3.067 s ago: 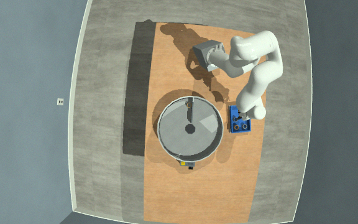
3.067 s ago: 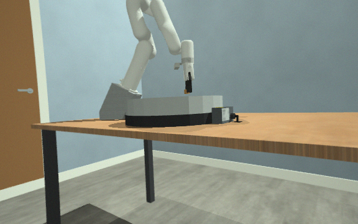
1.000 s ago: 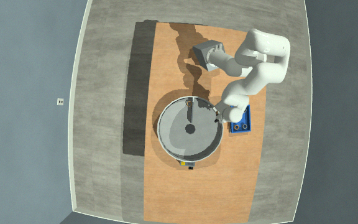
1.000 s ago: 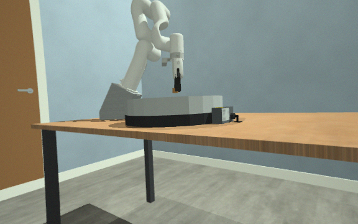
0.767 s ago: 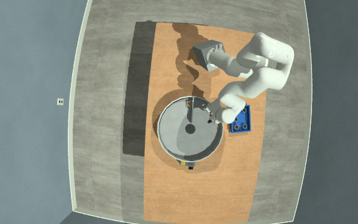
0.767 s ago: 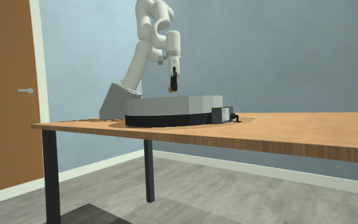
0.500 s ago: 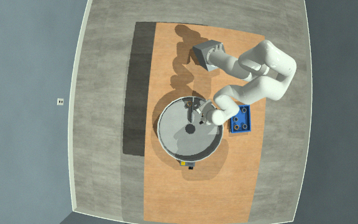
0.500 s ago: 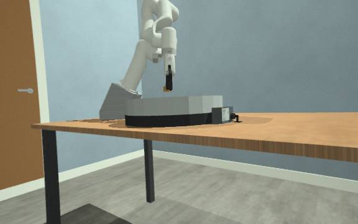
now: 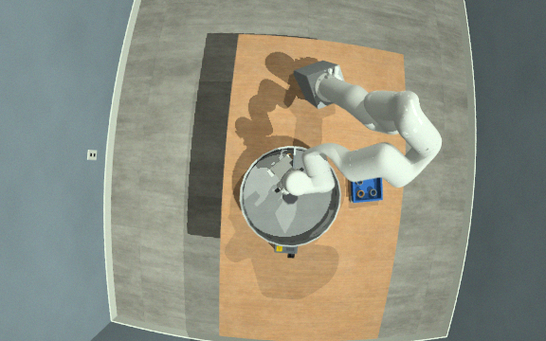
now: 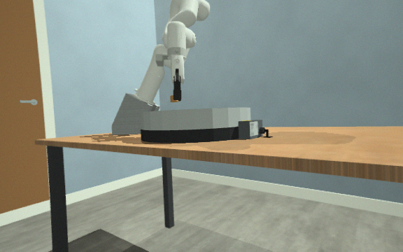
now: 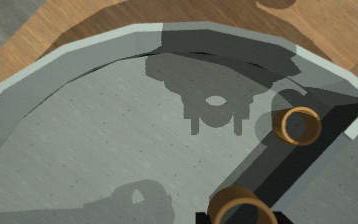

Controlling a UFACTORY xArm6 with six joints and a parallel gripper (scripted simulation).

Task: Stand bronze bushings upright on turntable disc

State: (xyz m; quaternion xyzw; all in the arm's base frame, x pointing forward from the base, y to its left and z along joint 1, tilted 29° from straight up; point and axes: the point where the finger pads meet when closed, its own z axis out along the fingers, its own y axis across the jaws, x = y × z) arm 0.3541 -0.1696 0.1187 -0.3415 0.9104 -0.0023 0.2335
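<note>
Sitting between claw's fingers: bushing [image 10: 173, 99] [image 11: 236, 204]

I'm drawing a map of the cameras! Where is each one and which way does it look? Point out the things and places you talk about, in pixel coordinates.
Top: high above, looking down; the arm's base and links show.
Exterior: beside the table, looking across; the arm and gripper [image 10: 177, 99] show.
Wrist: on the arm, looking down; fingertips show.
Exterior and wrist share the held bushing [image 11: 230, 200].
</note>
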